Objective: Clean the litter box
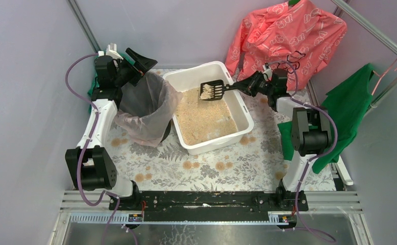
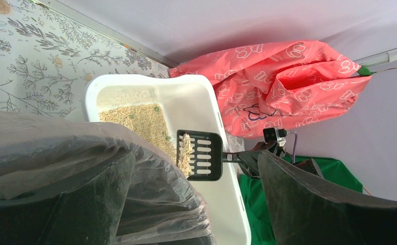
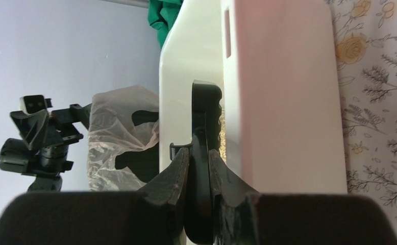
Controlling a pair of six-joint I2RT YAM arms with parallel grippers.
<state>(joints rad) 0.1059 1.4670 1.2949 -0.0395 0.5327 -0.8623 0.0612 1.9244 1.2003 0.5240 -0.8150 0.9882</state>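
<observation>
- The litter box (image 1: 216, 143) sits at the middle of the floral table cover (image 1: 206, 171), turned a little askew, with its far corner close to the back wall.
- Tan litter (image 1: 206, 121) lies across its floor, thinner toward the near end, where white plastic shows.
- A black slotted scoop (image 1: 212, 91) hangs over the far half of the box, inside the line of the rim and clear of the litter. A small heap of granules sits on its blade.
- The right gripper (image 1: 236, 87) reaches in over the box's right rim. Its fingers (image 3: 173, 176) are pinched narrow on the scoop's handle, seen edge-on from the wrist.
- Left of the box, a black bin with a clear bag (image 1: 135, 125) stands just beside it, the bag's loose plastic crowding the left rim.
- The left gripper (image 1: 139, 61) hovers over the bin's far edge, jaws spread wide and holding nothing.
- Near the box, bare cover runs down to the arm bases; to its right there is only a narrow strip.
- A pink garment (image 1: 283, 35) hangs beyond the far right corner, and green cloth (image 1: 347, 107) farther right.
</observation>
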